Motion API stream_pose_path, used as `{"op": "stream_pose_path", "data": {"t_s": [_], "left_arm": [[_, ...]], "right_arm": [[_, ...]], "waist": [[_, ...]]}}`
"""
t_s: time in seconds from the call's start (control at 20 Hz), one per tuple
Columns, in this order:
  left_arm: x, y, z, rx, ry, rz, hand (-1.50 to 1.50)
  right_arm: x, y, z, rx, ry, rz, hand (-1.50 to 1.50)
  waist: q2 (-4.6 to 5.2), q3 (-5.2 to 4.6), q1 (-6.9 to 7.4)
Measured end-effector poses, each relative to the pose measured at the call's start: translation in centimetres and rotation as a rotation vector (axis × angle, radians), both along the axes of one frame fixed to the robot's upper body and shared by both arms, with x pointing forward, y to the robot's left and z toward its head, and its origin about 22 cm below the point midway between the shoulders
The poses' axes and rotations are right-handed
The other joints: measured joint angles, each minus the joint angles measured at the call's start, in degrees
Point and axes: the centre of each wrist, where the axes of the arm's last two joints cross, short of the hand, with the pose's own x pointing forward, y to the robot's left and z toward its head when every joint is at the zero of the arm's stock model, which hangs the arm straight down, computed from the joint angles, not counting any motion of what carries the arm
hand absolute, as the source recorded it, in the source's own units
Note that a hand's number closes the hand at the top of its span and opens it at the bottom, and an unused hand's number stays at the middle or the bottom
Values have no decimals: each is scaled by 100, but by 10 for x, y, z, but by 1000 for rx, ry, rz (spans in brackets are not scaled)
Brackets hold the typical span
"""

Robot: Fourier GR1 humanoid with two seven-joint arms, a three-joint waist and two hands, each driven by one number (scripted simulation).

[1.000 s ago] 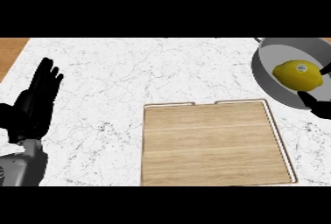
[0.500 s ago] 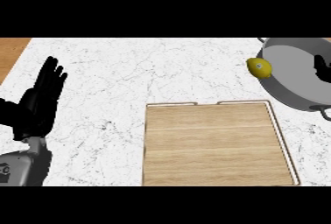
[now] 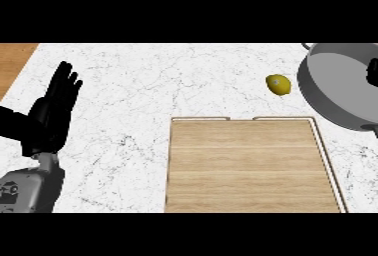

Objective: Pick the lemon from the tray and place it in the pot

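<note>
Oddly, the lemon (image 3: 278,84) lies on the counter (image 3: 162,80) just outside the pot (image 3: 341,92), nearest the right hand (image 3: 372,73), barely visible over the pot with fingers I cannot tell, while the spread left hand (image 3: 53,111) rests far away.

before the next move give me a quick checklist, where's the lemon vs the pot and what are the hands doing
1. Lemon inside the pot: not ok. It shows on the counter, just left of the pot's rim.
2. Lemon off the tray: ok. It lies beyond the tray's far edge.
3. Lemon held by a hand: not ok. No hand touches it.
4. Left hand out of the way: ok. It rests open at the left, fingers up.
5. Right hand ready to grasp: cannot tell. Only a dark sliver shows at the right edge, over the pot.
</note>
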Motion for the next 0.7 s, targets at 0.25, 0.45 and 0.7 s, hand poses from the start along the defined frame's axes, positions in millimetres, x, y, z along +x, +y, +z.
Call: {"op": "stream_pose_path", "data": {"t_s": [0.25, 0.45, 0.7], "left_arm": [[2, 1, 2, 1, -7, -14, 0], [3, -5, 2, -1, -6, -20, 0], [2, -5, 0, 0, -10, -24, 0]], "right_arm": [[9, -12, -18, 6, 58, -21, 150], [14, -10, -33, 109, 140, -34, -150], [13, -14, -42, 245, 217, 64, -150]], "waist": [[25, 6, 62], [47, 12, 107], [65, 19, 137]]}}
